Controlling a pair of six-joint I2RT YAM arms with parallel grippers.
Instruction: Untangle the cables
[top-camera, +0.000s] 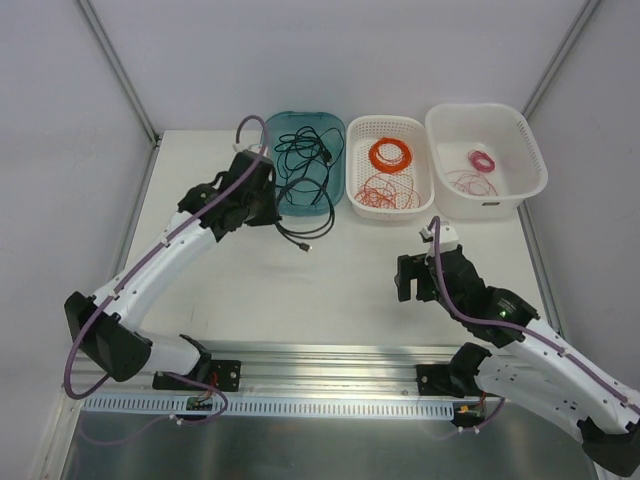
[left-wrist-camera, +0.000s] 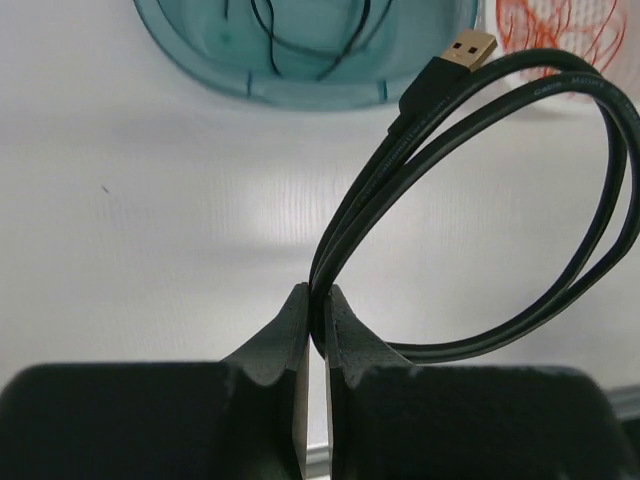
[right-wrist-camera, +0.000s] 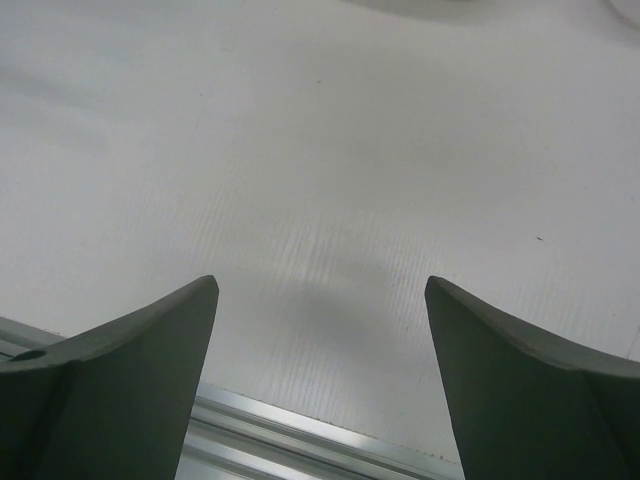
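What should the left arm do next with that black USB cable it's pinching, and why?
Probably lift the pinched loop and carry it forward over the teal bin, then release. The left gripper is shut on the black USB cable, and the cable hangs in the air, its loop partly over the bin and its plug just outside the bin's near wall. The right gripper is open and holds nothing, so it isn't helping yet.
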